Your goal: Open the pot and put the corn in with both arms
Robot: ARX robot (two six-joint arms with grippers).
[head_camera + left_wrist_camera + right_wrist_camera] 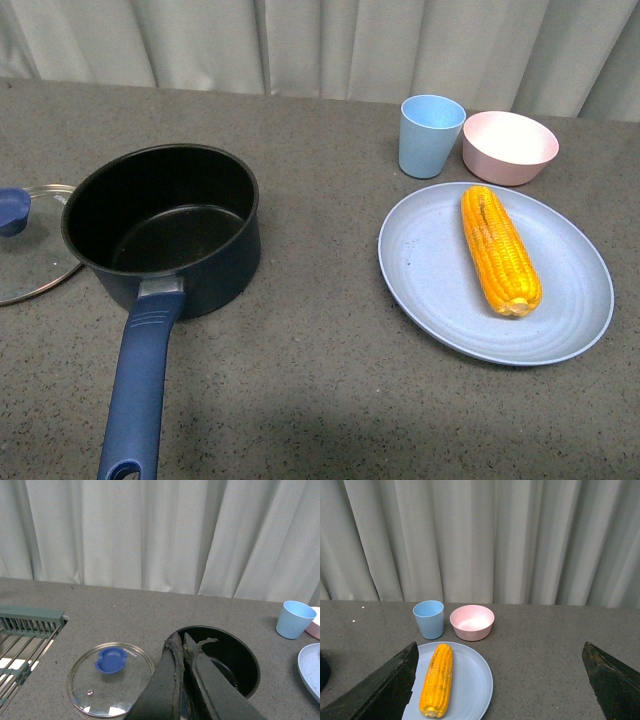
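Note:
The dark pot stands open and empty at the left, its blue handle toward me. Its glass lid with the blue knob lies flat on the table to the pot's left; it also shows in the left wrist view. The corn lies on a light blue plate at the right. My left gripper is shut and empty, back from the pot. My right gripper is open and empty, back from the corn. Neither arm shows in the front view.
A light blue cup and a pink bowl stand behind the plate. A green dish rack sits left of the lid. A grey curtain hangs along the table's far edge.

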